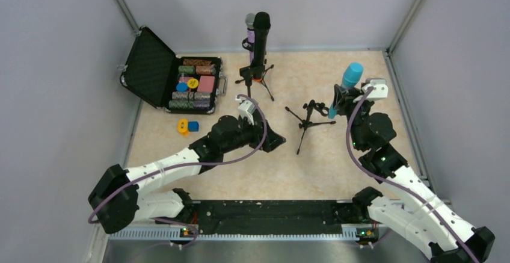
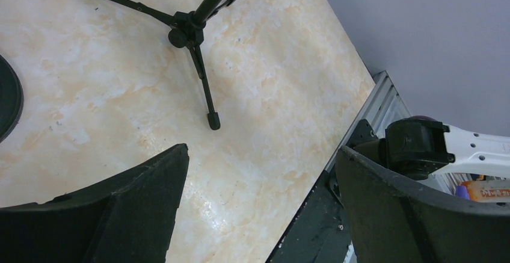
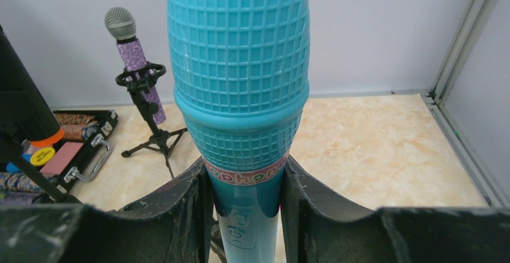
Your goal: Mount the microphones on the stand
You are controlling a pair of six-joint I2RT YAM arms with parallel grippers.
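Our glittery purple microphone (image 3: 137, 59) and matte black microphone (image 1: 261, 34) sit in stands (image 1: 255, 74). Our right gripper (image 3: 243, 173) squeezes the light blue microphone (image 3: 240, 94), the last one left; our left gripper (image 2: 261, 151) gapes empty.

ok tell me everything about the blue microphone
The blue microphone is light blue, plastic-looking all over, with a moulded grid on its rounded head, a pink lettered band below it and a smooth handle. It is held nearly upright, head up, clamped at the handle by the right hand, beside the empty stand.
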